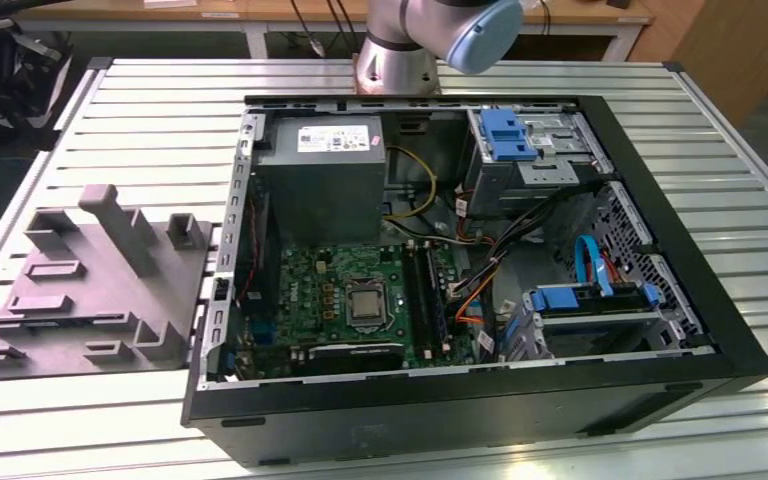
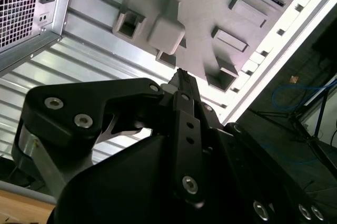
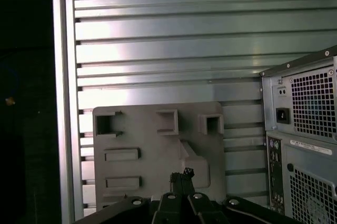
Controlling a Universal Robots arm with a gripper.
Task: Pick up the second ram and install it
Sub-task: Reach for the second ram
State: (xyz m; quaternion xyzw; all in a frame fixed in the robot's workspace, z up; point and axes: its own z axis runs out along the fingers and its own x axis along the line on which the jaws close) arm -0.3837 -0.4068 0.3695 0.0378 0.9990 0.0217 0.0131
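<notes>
The second ram is in the grey fixture. In both wrist views my gripper (image 2: 180, 74) (image 3: 182, 174) hangs high above the grey moulded fixture (image 2: 205, 2) (image 3: 152, 145), its black fingers pressed together with nothing visible between them. That fixture (image 1: 91, 290) lies on the slatted table at the exterior view's left, beside the open computer case (image 1: 664, 250). Inside the case the green motherboard (image 1: 317, 290) carries narrow black slot rails (image 1: 420, 285) beside the processor socket (image 1: 363, 303).
The arm's base (image 1: 398, 50) stands behind the case. A grey power supply (image 1: 320, 175), drive cages with blue latches (image 1: 507, 135) and loose cables (image 1: 471, 290) crowd the case. The case's rear panel (image 3: 305, 129) (image 2: 29, 8) is near the fixture. The table edge (image 3: 63, 103) borders dark floor.
</notes>
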